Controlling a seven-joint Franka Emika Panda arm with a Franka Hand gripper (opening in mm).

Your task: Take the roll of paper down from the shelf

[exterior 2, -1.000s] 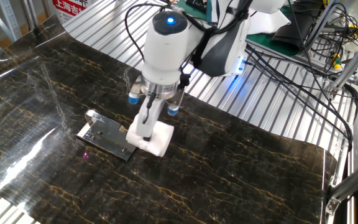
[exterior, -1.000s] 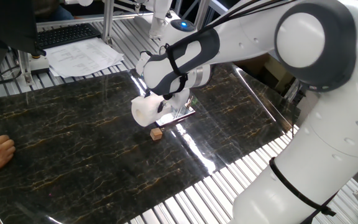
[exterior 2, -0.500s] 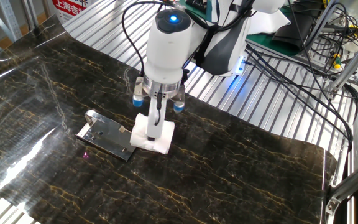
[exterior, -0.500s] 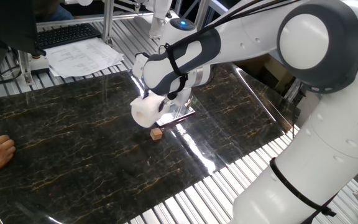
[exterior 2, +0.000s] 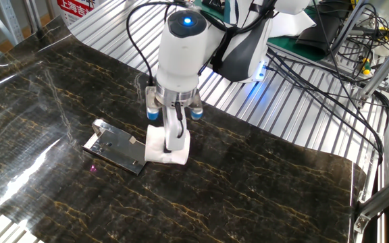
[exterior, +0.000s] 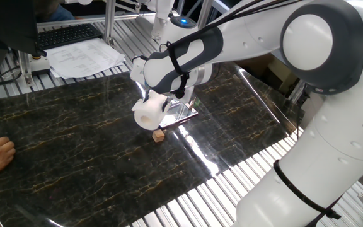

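White arm (exterior: pixel 320 38), grey joints (blue light (exterior 2: pixel 184 21) glowing).

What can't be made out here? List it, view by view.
- One fixed view: the gripper fingertips, hidden by the wrist and the roll of paper; most of the shelf, behind both.
- The other fixed view: whether the roll touches the table, too small; the tan cube, not visible.

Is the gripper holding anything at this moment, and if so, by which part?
Yes: the gripper is clamped on the roll of paper, its fingers reaching down over the roll's top.
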